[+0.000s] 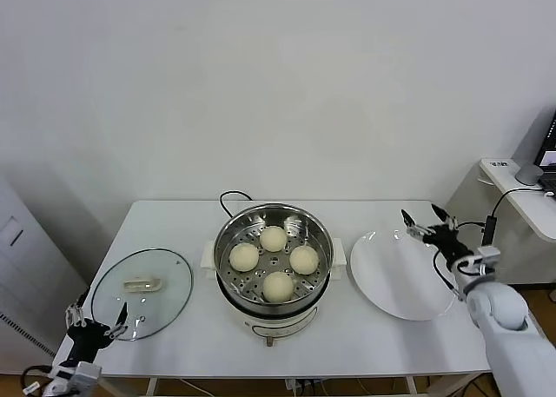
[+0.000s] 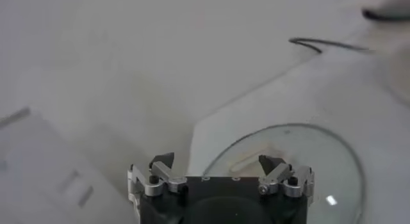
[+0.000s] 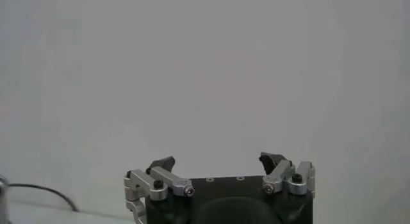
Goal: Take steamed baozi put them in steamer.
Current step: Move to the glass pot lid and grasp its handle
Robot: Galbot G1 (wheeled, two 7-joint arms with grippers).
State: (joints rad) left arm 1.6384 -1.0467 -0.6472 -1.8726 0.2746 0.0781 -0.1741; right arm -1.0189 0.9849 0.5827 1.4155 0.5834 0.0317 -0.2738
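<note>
Sitting in the shiny round steel steamer (image 1: 274,256): four small round white baozi (image 1: 274,238).
Left end effector (image 1: 97,320) and right end effector (image 1: 423,221) both spread wide, holding nothing.

The steamer (image 1: 274,251) is polished stainless steel, its inner wall mirror-bright, with a perforated metal tray inside and glossy white plastic side handles and base. Its cord (image 1: 230,197) at the far side looks like black rubbery plastic. The four steamed baozi (image 1: 274,260) are matt, smooth, cream-white dough (no sheen at all). At the left, the lid (image 1: 143,292) is clear glossy glass with a white plastic handle. At the right, the plate (image 1: 395,280) is smooth glossy white, ceramic-looking. The table (image 1: 174,219) is smooth matt white. Both grippers, the left gripper (image 1: 95,321) and the right gripper (image 1: 427,221), show brushed silver metal links with black tips.
</note>
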